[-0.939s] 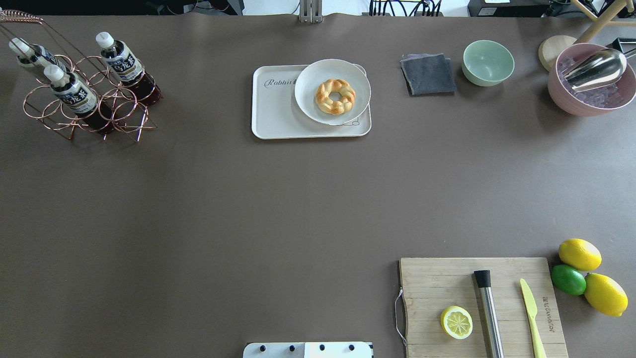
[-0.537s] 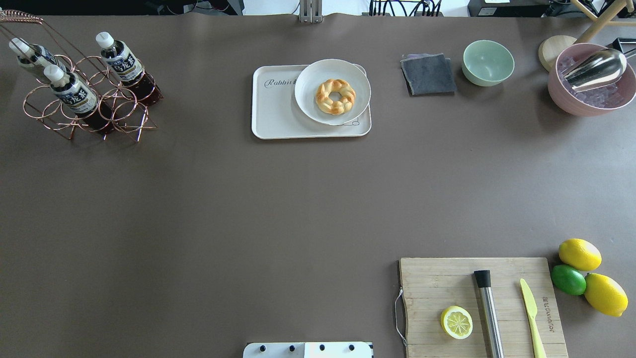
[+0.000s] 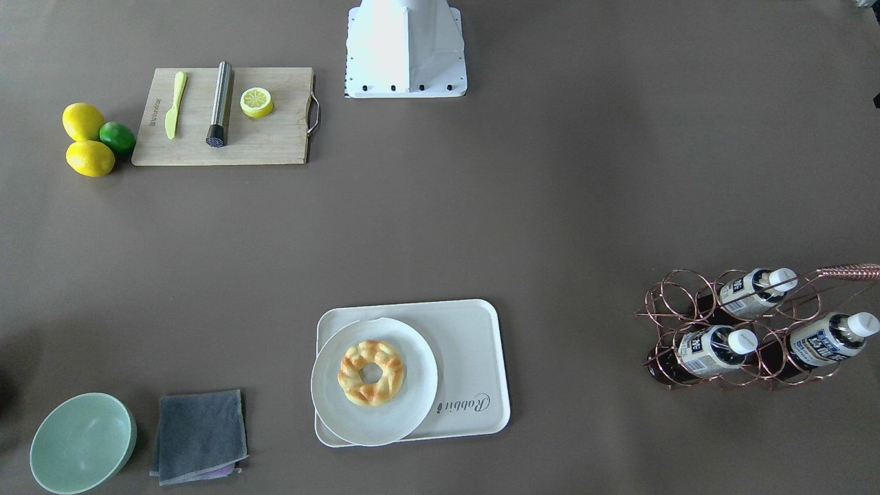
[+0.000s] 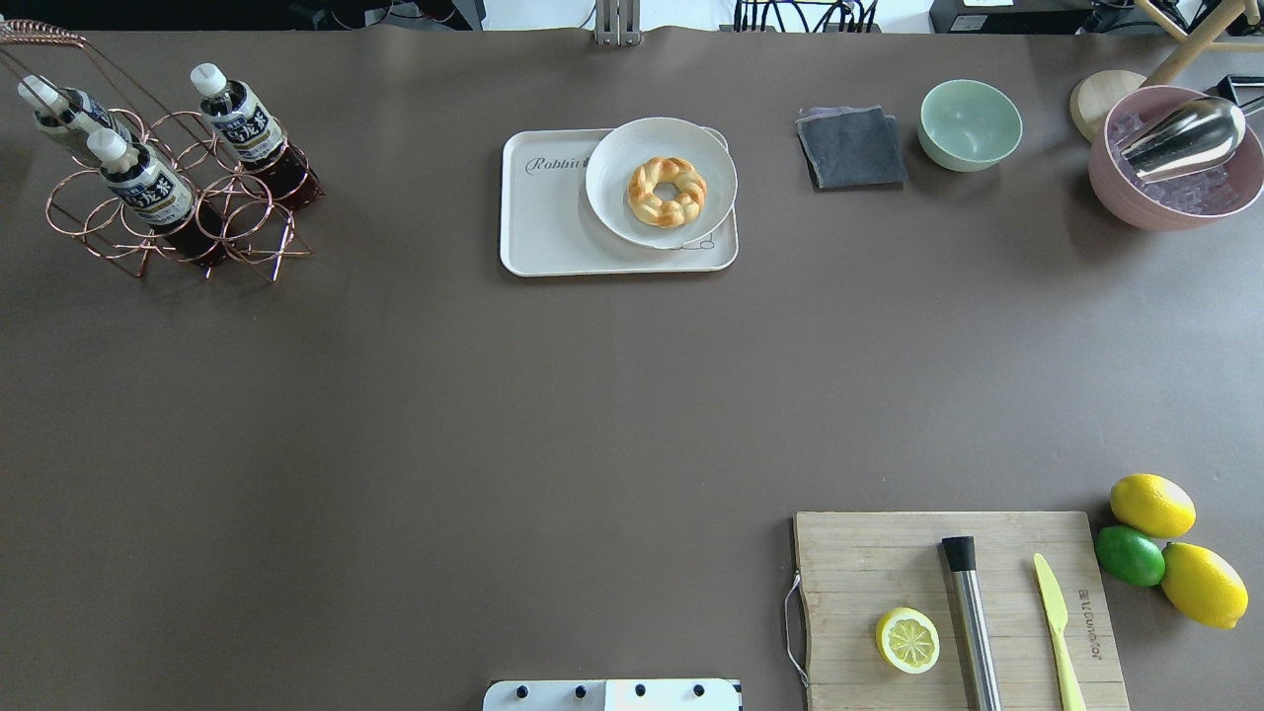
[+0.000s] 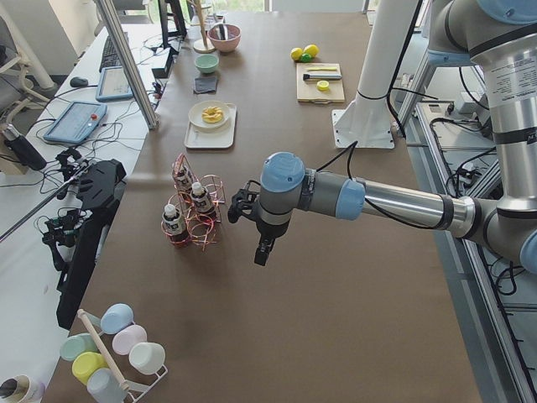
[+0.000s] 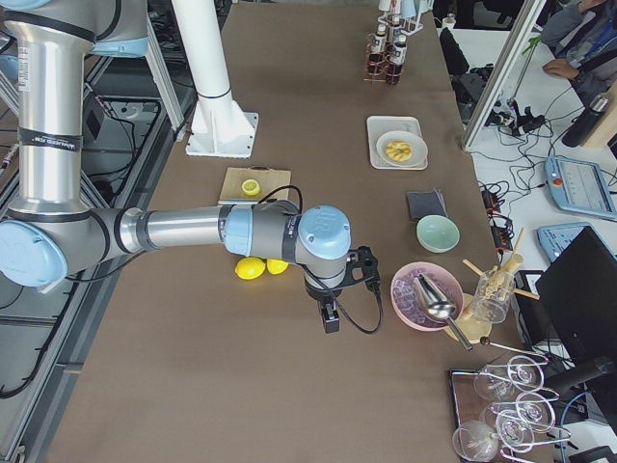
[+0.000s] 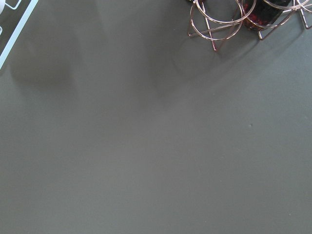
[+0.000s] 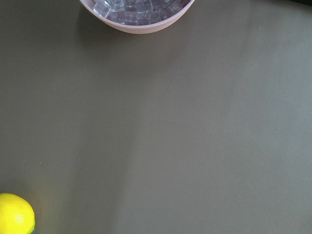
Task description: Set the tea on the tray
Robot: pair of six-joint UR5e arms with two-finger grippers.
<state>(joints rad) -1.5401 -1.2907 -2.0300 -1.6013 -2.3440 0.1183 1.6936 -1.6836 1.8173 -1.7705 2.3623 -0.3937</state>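
Observation:
Three tea bottles stand in a copper wire rack [image 4: 212, 222] at the table's far left: one at the right [image 4: 244, 120], one in front [image 4: 141, 183], one behind [image 4: 61, 109]. They also show in the front-facing view [image 3: 711, 342]. The off-white tray [image 4: 548, 232] sits at the far middle and carries a round white plate [image 4: 617, 212] with a pastry ring. My left gripper [image 5: 263, 250] hangs over bare table beside the rack. My right gripper [image 6: 330, 316] hangs near the pink bowl. I cannot tell whether either is open or shut.
A grey cloth [image 4: 851, 148], a green bowl [image 4: 970, 123] and a pink bowl of ice with a scoop [image 4: 1175, 158] stand at the far right. A cutting board [image 4: 958, 612] with a lemon half, a muddler and a knife lies near right, with lemons and a lime [image 4: 1131, 555] beside it.

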